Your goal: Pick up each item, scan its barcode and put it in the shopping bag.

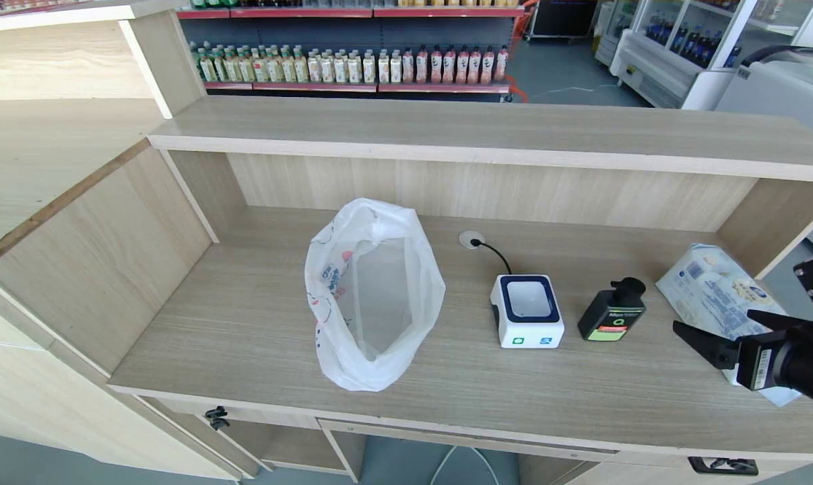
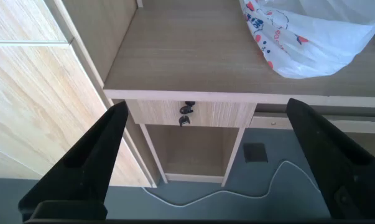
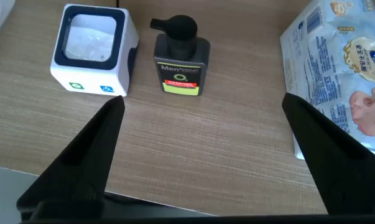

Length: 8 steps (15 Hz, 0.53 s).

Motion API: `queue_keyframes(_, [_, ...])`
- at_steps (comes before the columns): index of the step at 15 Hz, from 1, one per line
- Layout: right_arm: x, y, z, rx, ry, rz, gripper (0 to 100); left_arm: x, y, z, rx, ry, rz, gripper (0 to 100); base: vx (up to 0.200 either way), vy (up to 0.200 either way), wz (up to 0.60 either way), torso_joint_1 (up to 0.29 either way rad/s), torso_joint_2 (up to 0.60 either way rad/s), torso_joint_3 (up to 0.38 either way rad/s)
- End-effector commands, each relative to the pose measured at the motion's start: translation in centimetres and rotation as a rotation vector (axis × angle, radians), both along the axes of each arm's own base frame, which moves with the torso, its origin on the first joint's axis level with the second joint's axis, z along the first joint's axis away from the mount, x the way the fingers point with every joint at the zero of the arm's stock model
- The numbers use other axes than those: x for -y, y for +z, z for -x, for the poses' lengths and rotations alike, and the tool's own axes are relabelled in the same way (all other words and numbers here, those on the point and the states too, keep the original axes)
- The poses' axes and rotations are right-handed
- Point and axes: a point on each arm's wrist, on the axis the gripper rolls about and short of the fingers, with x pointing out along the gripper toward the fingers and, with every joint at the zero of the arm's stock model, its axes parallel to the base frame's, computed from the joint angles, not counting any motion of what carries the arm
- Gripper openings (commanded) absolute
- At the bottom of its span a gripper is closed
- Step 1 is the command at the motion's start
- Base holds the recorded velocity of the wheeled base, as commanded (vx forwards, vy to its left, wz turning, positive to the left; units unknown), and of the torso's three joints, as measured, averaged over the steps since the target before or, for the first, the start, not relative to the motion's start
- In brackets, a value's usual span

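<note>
Nothing is picked up yet, so the first grab is the step in hand. The right gripper (image 3: 203,106) is held wide open and empty over the counter (image 3: 224,143), near the bottle (image 3: 181,59) and the pack (image 3: 342,74). The pack is probably the target, though that's hard to call. The left gripper (image 2: 207,106) is spread wide too, empty, high in front of the bag (image 2: 311,37). Next, an item needs to be clamped and its barcode shown to the scanner (image 3: 94,53).
</note>
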Motion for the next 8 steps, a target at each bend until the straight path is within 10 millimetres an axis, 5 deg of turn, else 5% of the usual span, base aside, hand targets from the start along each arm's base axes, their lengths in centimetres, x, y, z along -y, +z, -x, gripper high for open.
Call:
queue_keyframes(1, [0.4,-2.0,-1.3,-0.078,-0.019,-0.004,100,0.0,0.0,0.0,0.001,0.000,-0.001,100,0.000,0.000,0.00,0.000,0.00,0.000])
queue_keyframes(4, [1.0,-3.4,-3.3,-0.091,-0.057,0.009,100,0.0,0.0,0.0,0.001,0.000,-0.001,100,0.000,0.000,0.00,0.000,0.00,0.000])
queue_keyframes(8, [0.6,-5.1,-3.2,-0.170,0.022,-0.018,100,0.0,0.0,0.0,0.001,0.000,-0.001,100,0.000,0.000,0.00,0.000,0.00,0.000])
